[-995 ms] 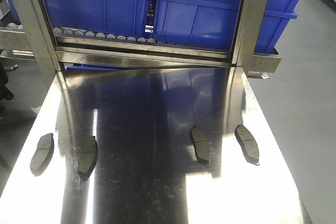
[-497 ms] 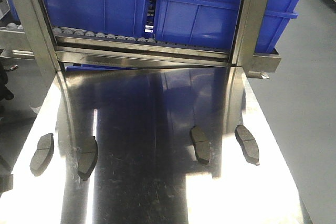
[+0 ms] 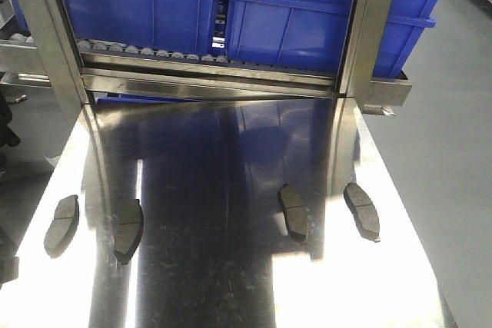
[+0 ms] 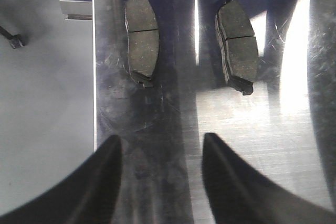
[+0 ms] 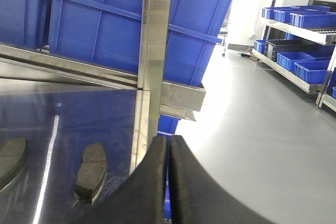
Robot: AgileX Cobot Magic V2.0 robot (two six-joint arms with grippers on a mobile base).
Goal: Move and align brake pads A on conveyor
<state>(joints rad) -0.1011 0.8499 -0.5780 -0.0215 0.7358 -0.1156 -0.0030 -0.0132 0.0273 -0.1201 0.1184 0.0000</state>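
Note:
Several brake pads A lie on the shiny steel table, friction face up: two at the left and two at the right. The conveyor is at the table's far end. In the left wrist view my left gripper is open with nothing in it. It hovers just short of the two left pads by the table's left edge. My right gripper is shut on nothing, over the table's right edge, with the rightmost pad to its left.
A roller rack with blue bins stands across the far end of the table on steel posts. Grey floor lies on both sides of the table. Shelves of blue bins stand far to the right.
A dark part of the left arm has come into the front view's bottom-left corner. The pads have not moved.

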